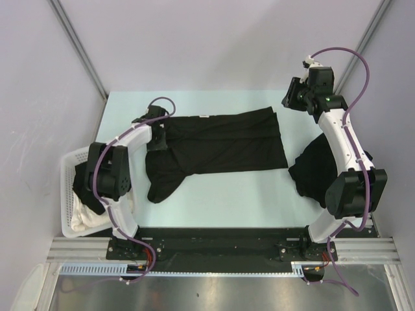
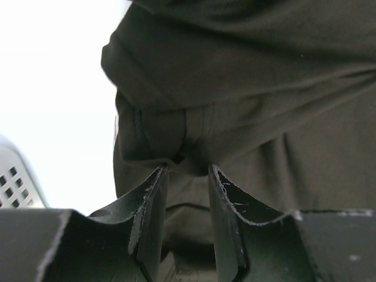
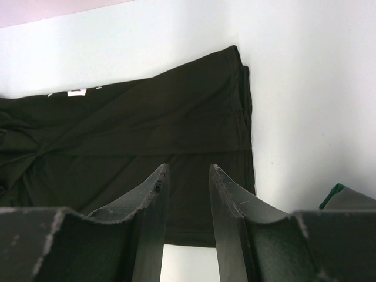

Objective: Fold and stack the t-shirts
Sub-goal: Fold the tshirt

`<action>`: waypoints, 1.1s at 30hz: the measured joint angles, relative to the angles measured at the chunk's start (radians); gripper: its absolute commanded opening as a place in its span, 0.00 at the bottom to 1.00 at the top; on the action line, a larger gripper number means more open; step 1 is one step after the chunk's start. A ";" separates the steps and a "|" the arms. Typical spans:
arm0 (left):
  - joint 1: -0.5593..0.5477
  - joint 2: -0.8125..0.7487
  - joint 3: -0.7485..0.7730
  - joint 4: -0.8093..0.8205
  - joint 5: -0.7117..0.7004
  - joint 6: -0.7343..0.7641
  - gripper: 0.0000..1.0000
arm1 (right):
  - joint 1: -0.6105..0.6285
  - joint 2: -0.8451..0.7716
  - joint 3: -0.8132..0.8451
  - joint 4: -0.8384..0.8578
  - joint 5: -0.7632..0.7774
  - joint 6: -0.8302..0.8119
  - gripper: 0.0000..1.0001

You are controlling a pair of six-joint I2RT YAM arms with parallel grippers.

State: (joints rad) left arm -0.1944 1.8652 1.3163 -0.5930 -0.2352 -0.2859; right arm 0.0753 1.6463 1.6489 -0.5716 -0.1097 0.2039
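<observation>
One black t-shirt [image 1: 220, 142] lies spread across the middle of the table, a sleeve trailing toward the near left. At the shirt's left edge my left gripper [image 1: 157, 138] is down on the cloth. In the left wrist view its jaws [image 2: 185, 170] stand apart on either side of a bunched fold of the t-shirt [image 2: 247, 88], not pinching it. My right gripper [image 1: 290, 97] hangs raised over the table's far right corner. It is open and empty [image 3: 188, 170] above the t-shirt's hem end [image 3: 147, 123]. A heap of black t-shirts [image 1: 310, 170] sits at the right, partly hidden by the right arm.
A white lattice basket [image 1: 68, 170] stands at the table's left edge beside the left arm, also seen in the left wrist view [image 2: 14, 182]. It holds dark fabric and a white cloth [image 1: 84, 219]. Bare table [image 1: 246, 194] lies in front of the spread shirt.
</observation>
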 measured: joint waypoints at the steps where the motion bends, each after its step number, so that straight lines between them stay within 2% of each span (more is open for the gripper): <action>1: 0.000 0.011 0.006 0.000 -0.001 0.000 0.38 | 0.000 0.000 0.000 0.000 0.000 0.000 0.38; 8: 0.000 0.083 0.024 -0.007 -0.001 0.008 0.32 | -0.001 0.000 0.000 0.000 0.000 -0.003 0.38; 15: 0.000 0.098 0.055 -0.018 -0.001 0.018 0.10 | -0.002 0.001 0.000 0.000 0.000 -0.003 0.38; 19: 0.000 0.098 0.062 -0.023 0.001 0.026 0.02 | -0.003 0.007 0.000 0.001 -0.001 0.002 0.39; 27: 0.000 0.093 0.062 -0.058 0.023 0.028 0.00 | -0.003 0.024 0.000 0.005 -0.006 0.025 0.39; 33: 0.000 0.022 0.062 -0.107 0.047 0.035 0.00 | 0.007 0.043 0.000 0.011 -0.013 0.047 0.39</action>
State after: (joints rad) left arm -0.1944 1.8874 1.3781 -0.7002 -0.1879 -0.2508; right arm 0.0826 1.6897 1.6493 -0.5606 -0.1230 0.2508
